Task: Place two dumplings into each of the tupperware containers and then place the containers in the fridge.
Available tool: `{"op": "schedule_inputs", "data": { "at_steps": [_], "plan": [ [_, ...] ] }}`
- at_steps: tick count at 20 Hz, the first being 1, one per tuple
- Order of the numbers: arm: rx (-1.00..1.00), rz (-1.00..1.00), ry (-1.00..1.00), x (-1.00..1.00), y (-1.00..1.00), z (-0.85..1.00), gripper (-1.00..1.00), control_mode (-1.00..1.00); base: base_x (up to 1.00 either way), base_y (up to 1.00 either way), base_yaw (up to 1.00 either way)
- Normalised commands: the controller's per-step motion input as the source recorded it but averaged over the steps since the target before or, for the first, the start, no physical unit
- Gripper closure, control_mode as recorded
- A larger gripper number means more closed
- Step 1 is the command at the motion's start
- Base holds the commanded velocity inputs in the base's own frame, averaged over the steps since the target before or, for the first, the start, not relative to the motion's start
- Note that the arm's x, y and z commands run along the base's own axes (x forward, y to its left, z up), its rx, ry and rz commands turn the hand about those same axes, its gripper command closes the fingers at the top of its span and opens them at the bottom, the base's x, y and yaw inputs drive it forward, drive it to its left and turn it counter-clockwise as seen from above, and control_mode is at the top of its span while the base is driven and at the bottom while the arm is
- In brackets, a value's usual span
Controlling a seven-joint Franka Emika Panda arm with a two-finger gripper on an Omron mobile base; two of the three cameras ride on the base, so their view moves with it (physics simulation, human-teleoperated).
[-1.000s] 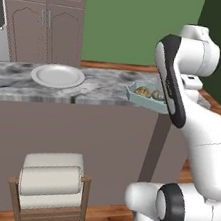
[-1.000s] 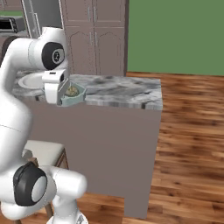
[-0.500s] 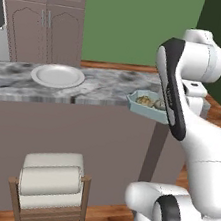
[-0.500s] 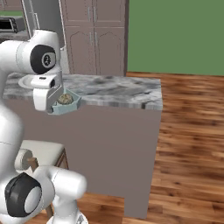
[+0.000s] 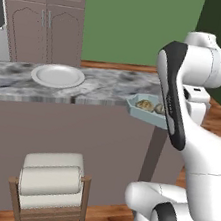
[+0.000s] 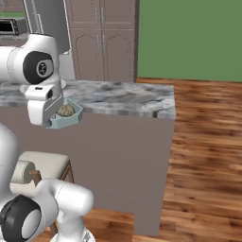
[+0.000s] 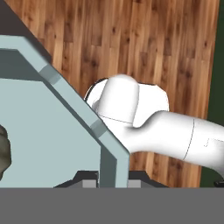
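Left base view. My arm rises from the lower right and bends over the near edge of the marble counter [image 5: 101, 88]. Beside its dark forearm a teal tub [image 5: 145, 113] hangs in the air just off the counter's front edge, clear of the top. Two dumplings [image 5: 144, 105] lie side by side in it. A white plate [image 5: 57, 76] sits on the counter well to the left of the tub. A chair [image 5: 50, 184] with a pale cushion stands on the floor before the counter. Brown cabinets [image 5: 44, 16] line the back wall.

Right base view. My gripper [image 6: 51, 124] points downward in front of the counter face, its white hand covering the tub's near side. The tub [image 6: 68, 119] juts out to the right of the hand, roughly level, at the height of the counter's edge; one dumpling [image 6: 65, 110] shows above its rim. The fingers are hidden behind the hand and the tub. The wooden floor [image 6: 208, 142] spreads to the right.

Hand view. The tub's rim [image 7: 111, 153] runs diagonally to the bottom, where my fingertips are pressed together on it, pinching the rim at its corner. The pale teal inside fills the left, with the edge of a dumpling [image 7: 3, 151] at the far left. Beyond the rim lie the wooden floor and my own white body.
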Motion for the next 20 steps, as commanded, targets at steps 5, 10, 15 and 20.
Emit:
{"op": "schedule_inputs", "data": {
  "at_steps": [5,10,15,20],
  "plan": [
    [0.0,0.0,0.0,-0.21,0.01,0.0,1.0,-1.0,0.0,0.0,0.0],
    [0.0,0.0,0.0,-0.17,0.0,0.0,1.0,-1.0,0.0,0.0,0.0],
    [0.0,0.0,0.0,-0.08,0.0,0.0,1.0,1.0,-0.33,-0.04,-0.03],
    [0.0,0.0,0.0,0.0,0.0,0.0,1.0,1.0,-0.92,-0.83,-0.21]
  ]
}}
